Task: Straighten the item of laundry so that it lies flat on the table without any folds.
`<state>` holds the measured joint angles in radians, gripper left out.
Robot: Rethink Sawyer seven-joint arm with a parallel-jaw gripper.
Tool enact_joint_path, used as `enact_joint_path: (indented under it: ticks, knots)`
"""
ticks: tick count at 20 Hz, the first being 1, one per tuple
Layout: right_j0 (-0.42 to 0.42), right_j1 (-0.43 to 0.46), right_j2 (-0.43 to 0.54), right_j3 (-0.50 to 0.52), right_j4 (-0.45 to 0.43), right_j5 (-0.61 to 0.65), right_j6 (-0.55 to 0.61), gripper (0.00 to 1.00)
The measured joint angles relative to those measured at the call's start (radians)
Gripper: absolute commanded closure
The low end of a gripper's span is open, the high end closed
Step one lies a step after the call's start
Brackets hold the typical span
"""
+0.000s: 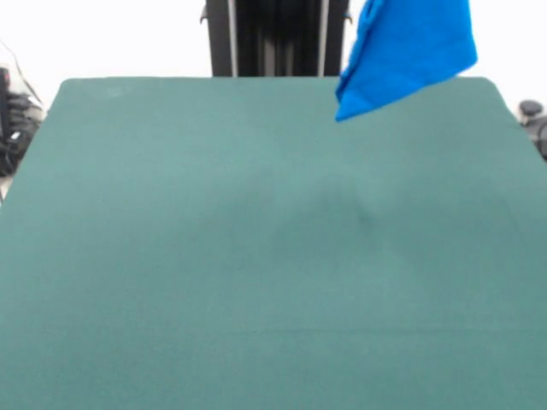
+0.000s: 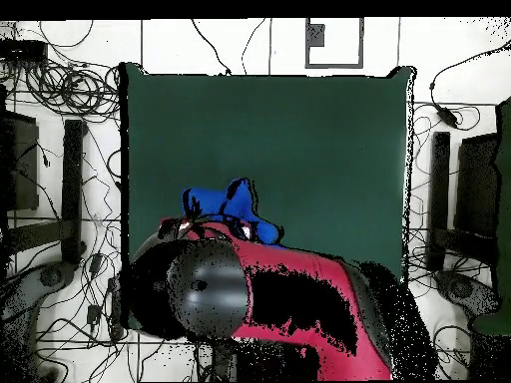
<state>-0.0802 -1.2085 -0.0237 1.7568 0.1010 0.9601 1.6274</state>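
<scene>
The item of laundry (image 1: 406, 51), a bright blue bunched shirt, hangs in the air over the middle of the table. Its top runs out of the front view and its lowest tip dangles well above the green top. From overhead the blue cloth (image 2: 225, 209) bulges out from under the red and black arm (image 2: 289, 299), above the middle of the table. My gripper (image 2: 205, 228) is mostly buried under the arm's wrist and the cloth, and the shirt hangs from it.
The black pedestal (image 1: 273, 38) stands behind the table's far edge. Cables and dark equipment (image 2: 60, 90) lie on the floor around the table. A dark stand (image 2: 439, 199) sits beside one long side.
</scene>
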Motion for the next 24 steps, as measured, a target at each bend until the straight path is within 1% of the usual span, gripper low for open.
enact_joint_path:
  ticks: [4,6,12,13,17,18,19,24]
  knots:
    - [-0.045,-0.024,-0.001,-0.042,0.0,0.062,0.0,1.0]
    - [-0.055,-0.03,-0.001,-0.05,0.0,0.074,0.0,1.0]
    - [-0.097,-0.057,-0.001,-0.104,-0.006,0.16,0.0,1.0]
    - [-0.106,-0.066,-0.001,-0.13,-0.012,0.206,0.0,1.0]
    - [-0.12,-0.081,-0.001,-0.178,-0.021,0.297,0.0,1.0]
    - [-0.131,-0.09,-0.001,-0.216,-0.023,0.366,0.0,1.0]
    - [-0.136,-0.094,-0.001,-0.234,-0.023,0.397,0.0,1.0]
    - [-0.152,-0.111,-0.002,-0.3,-0.025,0.496,0.0,1.0]
